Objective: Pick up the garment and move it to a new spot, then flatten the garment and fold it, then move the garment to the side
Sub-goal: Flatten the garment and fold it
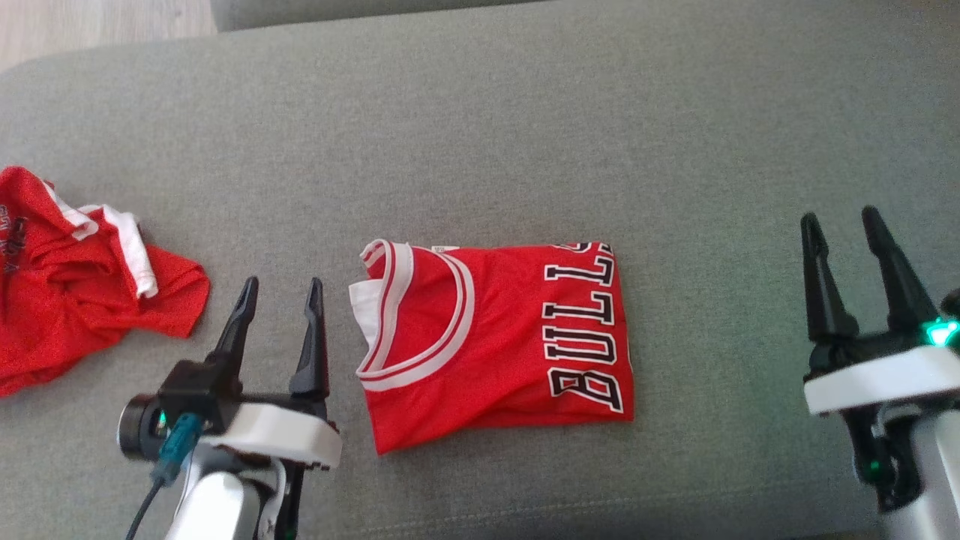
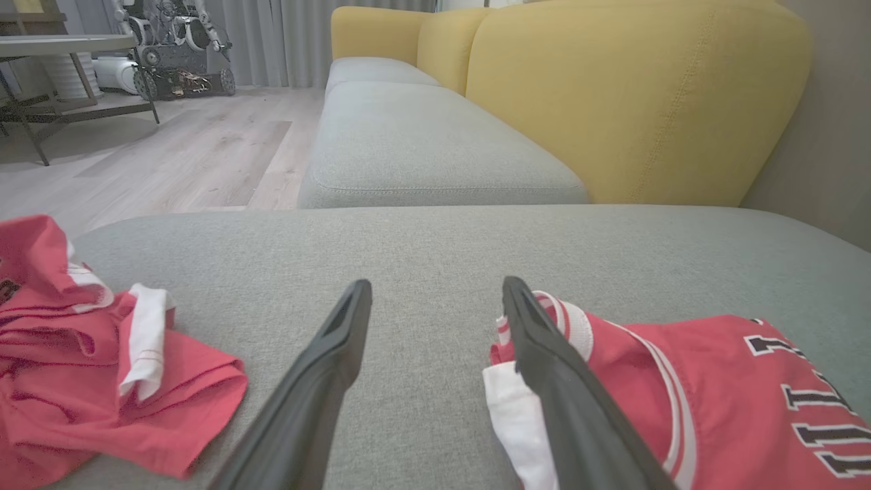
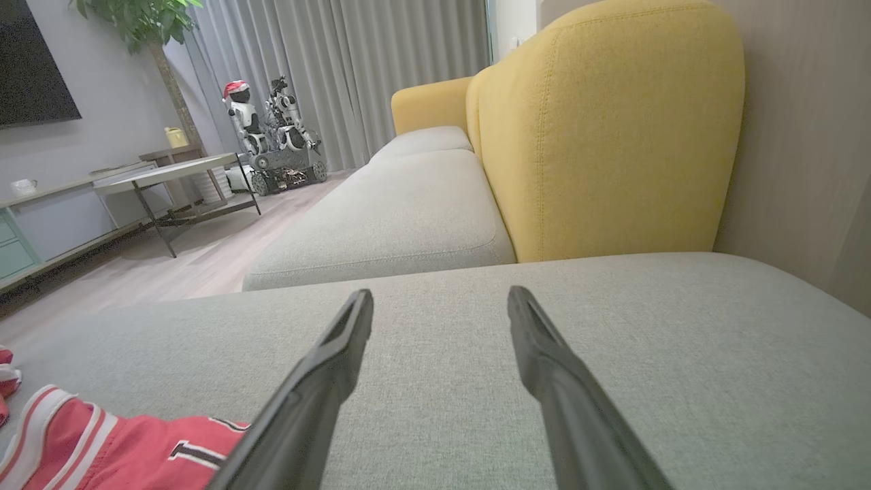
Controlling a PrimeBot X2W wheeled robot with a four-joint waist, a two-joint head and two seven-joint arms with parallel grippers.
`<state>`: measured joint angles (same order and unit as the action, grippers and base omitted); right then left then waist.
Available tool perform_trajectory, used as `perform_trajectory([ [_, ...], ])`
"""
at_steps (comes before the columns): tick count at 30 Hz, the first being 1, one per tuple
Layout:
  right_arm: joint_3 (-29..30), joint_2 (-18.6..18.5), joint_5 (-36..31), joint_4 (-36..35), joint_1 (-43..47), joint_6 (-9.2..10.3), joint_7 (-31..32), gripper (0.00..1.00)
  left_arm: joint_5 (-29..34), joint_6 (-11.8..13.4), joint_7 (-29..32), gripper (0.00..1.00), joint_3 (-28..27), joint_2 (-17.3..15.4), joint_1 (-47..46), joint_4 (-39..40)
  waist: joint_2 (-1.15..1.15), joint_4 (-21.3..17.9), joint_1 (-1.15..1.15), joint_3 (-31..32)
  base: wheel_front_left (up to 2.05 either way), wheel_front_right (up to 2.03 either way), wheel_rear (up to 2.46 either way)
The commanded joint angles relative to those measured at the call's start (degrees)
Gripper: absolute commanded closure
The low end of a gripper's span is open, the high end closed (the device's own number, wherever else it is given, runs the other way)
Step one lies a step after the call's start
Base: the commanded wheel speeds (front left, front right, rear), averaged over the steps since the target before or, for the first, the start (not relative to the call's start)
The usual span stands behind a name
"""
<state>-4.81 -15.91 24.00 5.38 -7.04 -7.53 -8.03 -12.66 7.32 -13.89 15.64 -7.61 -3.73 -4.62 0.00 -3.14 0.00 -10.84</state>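
Note:
A red garment with white trim and black "BULLS" lettering lies folded into a neat rectangle on the grey cushion. My left gripper stands open just left of its collar, not touching it; in the left wrist view the left gripper has the garment beside its right finger. My right gripper is open well to the right of the garment, with nothing between its fingers. The right wrist view has the right gripper over bare cushion, with the garment's edge at lower left.
A second red garment lies crumpled at the cushion's left end, also in the left wrist view. Yellow sofa backs rise beyond the cushion. Wooden floor, a table and other robots lie further off.

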Motion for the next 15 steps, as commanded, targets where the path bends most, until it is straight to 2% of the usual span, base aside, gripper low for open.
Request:
perform_trajectory([
  [1, 0.53, 0.62, -2.18, -3.95, 1.52, 0.04, 1.01, 0.0, -0.24, 0.5, 0.27, 0.0, -2.45, -1.37, 0.03, 2.07, 0.0, -0.28, 0.0, 1.15, 0.0, 0.0, 0.0],
  [15, 3.5, 4.73, -7.27, -11.5, 9.42, 0.04, 5.54, 0.0, -0.91, 2.2, 2.54, 0.0, -2.9, -2.77, 5.44, 5.05, 0.0, 0.17, 0.0, 7.13, 0.0, 0.0, 0.0],
])
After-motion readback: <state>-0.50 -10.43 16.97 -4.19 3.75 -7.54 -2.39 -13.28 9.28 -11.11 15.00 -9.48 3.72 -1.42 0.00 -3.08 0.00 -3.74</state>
